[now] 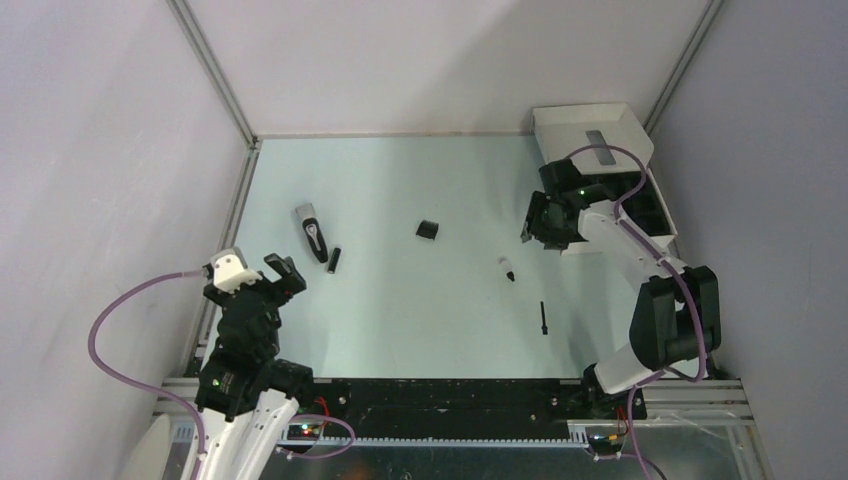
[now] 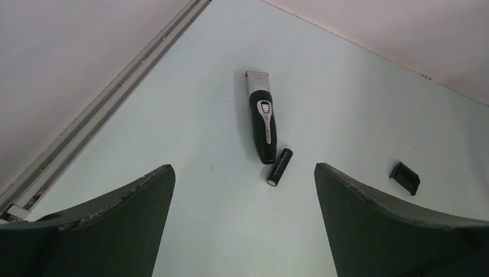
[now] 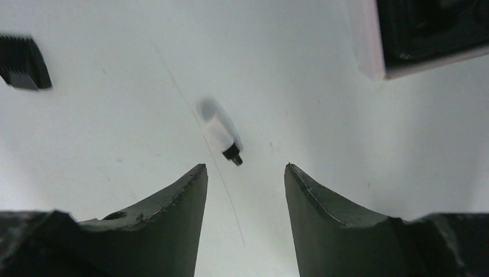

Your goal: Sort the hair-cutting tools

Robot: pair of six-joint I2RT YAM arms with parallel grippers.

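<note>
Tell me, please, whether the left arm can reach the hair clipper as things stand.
Probably yes: the open left gripper faces the hair clipper, with only a black cylinder beside it.

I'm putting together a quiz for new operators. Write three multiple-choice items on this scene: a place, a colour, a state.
1. What lies right beside the hair clipper? A) black cylinder B) stick brush C) white box
2. The comb attachment is: A) white B) black C) red
3. The left gripper is: A) shut on the clipper B) open and empty C) shut, empty
Key: 1 A, it lies close by the clipper's end; 2 B, dark against the pale table; 3 B, its jaws stand wide apart, nothing between.
</note>
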